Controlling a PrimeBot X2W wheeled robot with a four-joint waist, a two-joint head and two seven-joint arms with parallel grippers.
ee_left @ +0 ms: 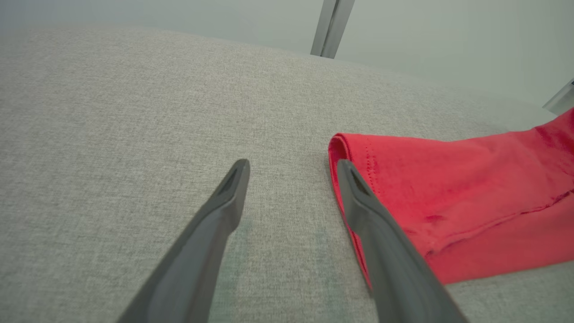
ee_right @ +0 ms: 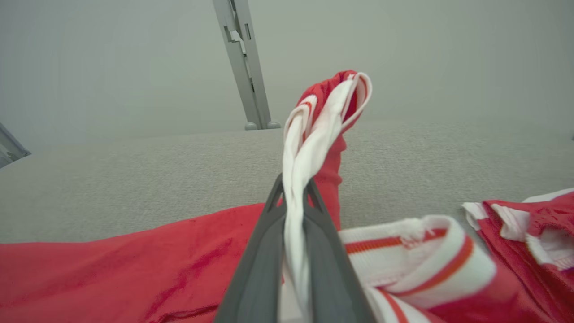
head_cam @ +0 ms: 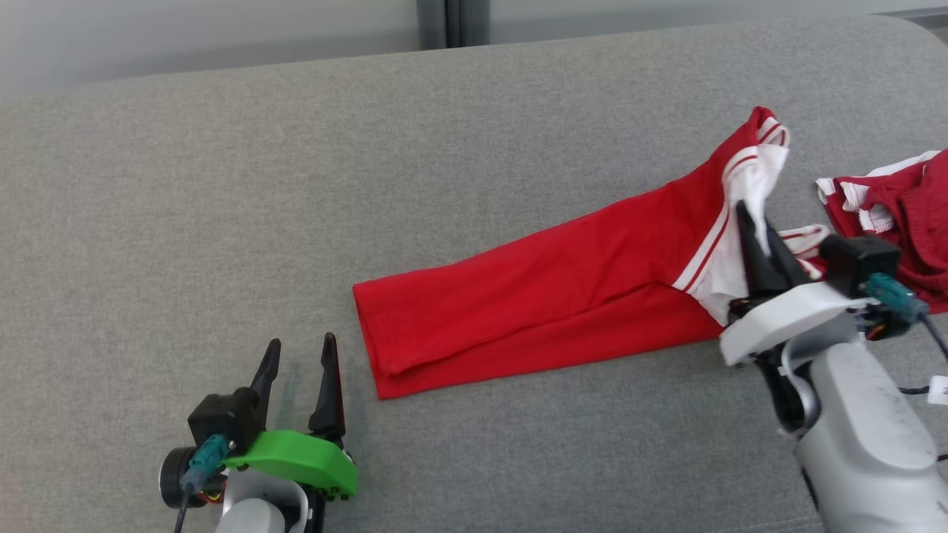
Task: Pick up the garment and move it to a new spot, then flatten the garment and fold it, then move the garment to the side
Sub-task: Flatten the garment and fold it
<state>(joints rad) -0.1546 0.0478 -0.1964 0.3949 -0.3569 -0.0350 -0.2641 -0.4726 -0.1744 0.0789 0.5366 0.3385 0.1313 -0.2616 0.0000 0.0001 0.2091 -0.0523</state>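
Observation:
The garment [head_cam: 548, 296] is red with white striped trim and lies folded lengthwise across the grey cushion. My right gripper [head_cam: 749, 218] is shut on its white trimmed edge [ee_right: 298, 179], which stands up pinched between the fingers. The far trimmed end [head_cam: 763, 141] rises off the surface. My left gripper [head_cam: 300, 354] stands open just left of the garment's near red hem [ee_left: 354, 152], its right finger [ee_left: 358, 197] beside that hem, nothing between the jaws.
A second red and white garment [head_cam: 900, 215] is bunched at the right edge, close behind my right wrist. The grey cushion [head_cam: 222, 185] stretches wide to the left and back. A metal post [ee_right: 242, 63] stands beyond the far edge.

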